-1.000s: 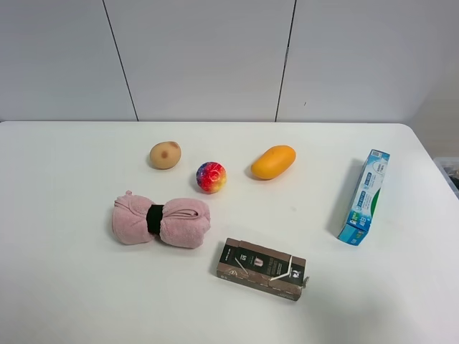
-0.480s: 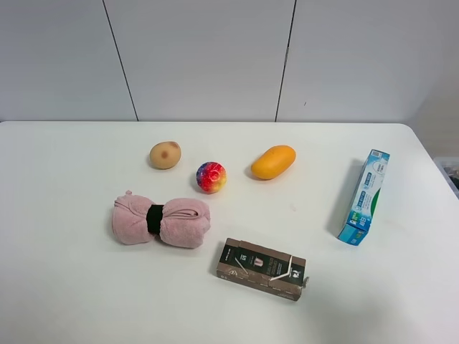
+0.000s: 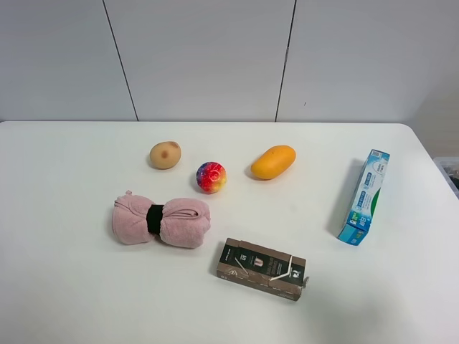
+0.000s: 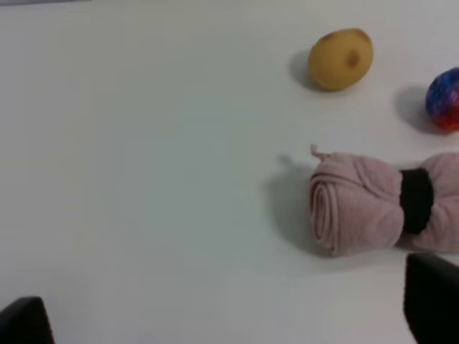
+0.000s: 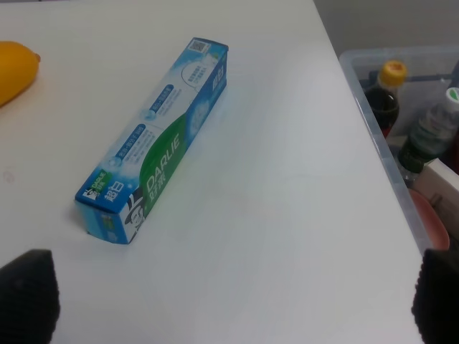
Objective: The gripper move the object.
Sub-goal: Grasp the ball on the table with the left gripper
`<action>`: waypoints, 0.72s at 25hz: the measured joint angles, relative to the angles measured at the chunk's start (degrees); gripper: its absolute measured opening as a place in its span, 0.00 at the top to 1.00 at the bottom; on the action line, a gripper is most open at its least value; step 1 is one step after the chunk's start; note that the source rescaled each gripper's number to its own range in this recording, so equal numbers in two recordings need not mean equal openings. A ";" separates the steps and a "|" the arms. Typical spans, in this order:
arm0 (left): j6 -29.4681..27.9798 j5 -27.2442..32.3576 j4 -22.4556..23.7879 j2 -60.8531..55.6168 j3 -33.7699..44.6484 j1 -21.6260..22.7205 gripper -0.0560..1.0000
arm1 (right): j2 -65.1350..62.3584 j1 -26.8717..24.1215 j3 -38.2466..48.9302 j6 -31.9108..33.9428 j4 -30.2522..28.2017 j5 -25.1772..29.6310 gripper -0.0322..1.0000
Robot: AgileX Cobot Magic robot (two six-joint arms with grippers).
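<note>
Red-mottled round ball (image 3: 211, 177) lies free; left end effector (image 4: 228, 312) and right end effector (image 5: 233, 295) gape empty.

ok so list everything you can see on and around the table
table: 1, white, fills the view
potato: 1, tan, back left
ball: 1, red with yellow, green, blue blotches, right of potato
mango: 1, orange, right of ball
towel roll: 1, pink, black band, in front of ball
carton: 1, dark brown, front middle
toothpaste box: 1, blue-green, right side
bin: 1, clear, beyond table's right edge, holds bottles
left claw: 1, black, open, near towel roll
right claw: 1, black, open, near toothpaste box
</note>
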 joint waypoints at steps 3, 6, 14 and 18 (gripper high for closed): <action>1.40 -1.93 -1.85 8.97 -3.91 0.00 0.02 | 0.00 0.00 0.00 0.00 0.00 0.00 0.00; 4.67 -2.58 -2.06 18.04 -8.35 -0.40 0.02 | 0.00 0.00 0.00 0.00 0.00 0.00 0.00; 7.13 -8.54 -2.01 37.65 -18.62 -13.69 0.02 | 0.00 0.00 0.00 0.00 0.00 0.00 0.00; 6.94 -11.76 -2.06 46.59 -23.53 -21.77 0.02 | 0.00 0.00 0.00 0.00 0.00 0.00 0.00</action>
